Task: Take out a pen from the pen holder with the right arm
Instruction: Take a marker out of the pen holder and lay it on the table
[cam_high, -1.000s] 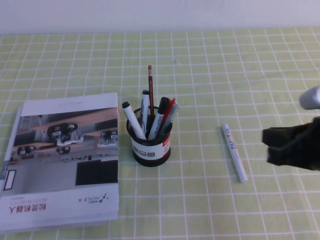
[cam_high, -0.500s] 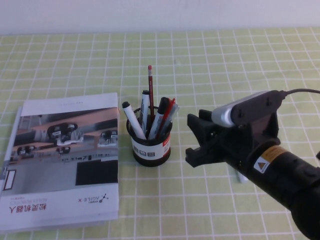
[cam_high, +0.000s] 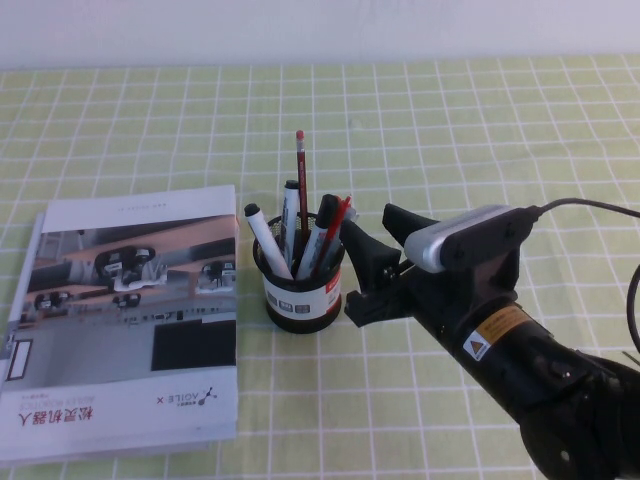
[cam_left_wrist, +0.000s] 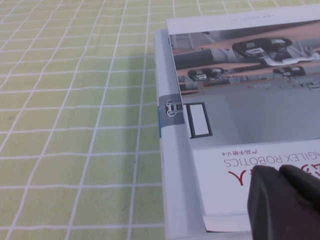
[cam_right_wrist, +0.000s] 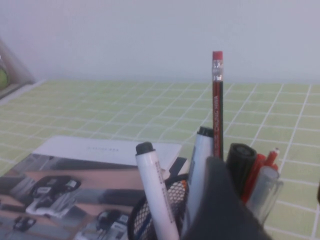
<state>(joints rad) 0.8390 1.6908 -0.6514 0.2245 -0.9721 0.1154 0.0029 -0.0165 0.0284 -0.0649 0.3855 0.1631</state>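
The right gripper, jaws apart just beside the pen holder, faced light, stiff, probably slick pens, likely best pinched near their tops, the left gripper well apart from the holder.

The right gripper hung just to the right of the pen holder. Its fingers were spread apart with nothing between them, and one finger stood close beside the holder's rim. The right arm stretched toward the holder from its near right side. The left gripper sat well off to the holder's left, low down.
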